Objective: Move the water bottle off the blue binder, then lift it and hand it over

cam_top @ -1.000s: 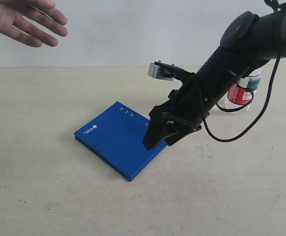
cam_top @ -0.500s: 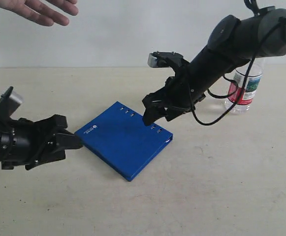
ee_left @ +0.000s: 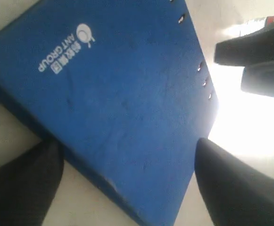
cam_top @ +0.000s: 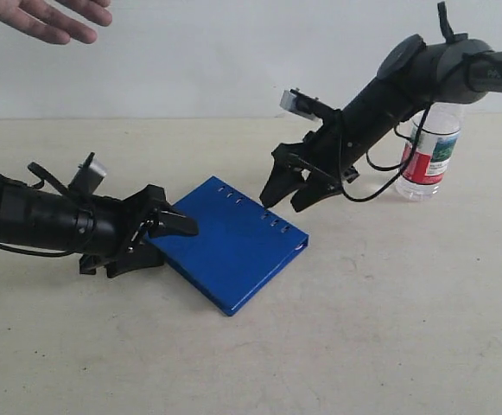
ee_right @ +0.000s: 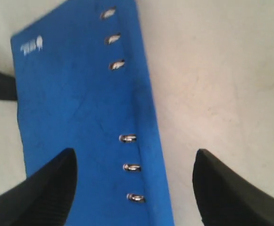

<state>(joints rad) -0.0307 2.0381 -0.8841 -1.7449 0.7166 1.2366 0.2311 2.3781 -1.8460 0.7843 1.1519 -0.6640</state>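
The blue binder [cam_top: 233, 251] lies flat on the table, its white logo facing the left wrist camera [ee_left: 127, 94]. The water bottle [cam_top: 429, 156] stands upright on the table at the far right, off the binder and partly behind my right arm. My left gripper [cam_top: 174, 244] is open, and its fingers straddle the binder's left corner [ee_left: 127, 188]. My right gripper [cam_top: 282, 205] hangs open just above the riveted edge [ee_right: 134, 188], holding nothing.
A person's open hand [cam_top: 43, 19] hovers at the top left, above the table. A black cable [cam_top: 380, 186] loops from the right arm near the bottle. The pale tabletop [cam_top: 389, 328] stretches in front of the binder.
My left arm has reached further right, up to the binder's corner. My right gripper has drawn back. The hand has shifted slightly left.
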